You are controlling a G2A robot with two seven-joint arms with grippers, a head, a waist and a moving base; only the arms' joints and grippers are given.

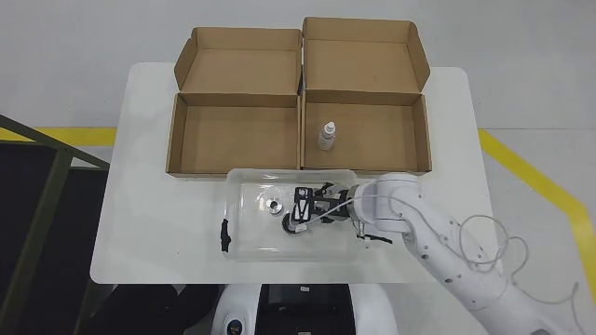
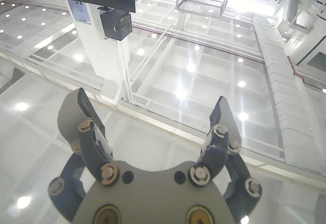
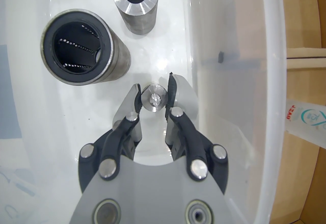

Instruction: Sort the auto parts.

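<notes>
My right gripper (image 3: 154,92) hangs inside the clear plastic bin (image 3: 254,56), its two fingers closed against both sides of a small upright metal pin (image 3: 154,102). Beside it in the bin stand a large linear bearing with a black bore (image 3: 76,48) and a smaller steel sleeve (image 3: 136,0). From above, the right gripper (image 1: 317,207) sits in the bin (image 1: 244,242) near the bearing (image 1: 296,226) and the sleeve (image 1: 271,207). My left gripper (image 2: 152,110) is open and points up at the ceiling, with nothing between its fingers.
Two open cardboard boxes stand side by side behind the bin: the left box (image 1: 237,135) has a bare floor, the right box (image 1: 363,135) holds a small white bottle (image 1: 327,136). The bottle (image 3: 305,120) lies just past the bin wall. White table (image 1: 149,205) lies to the left.
</notes>
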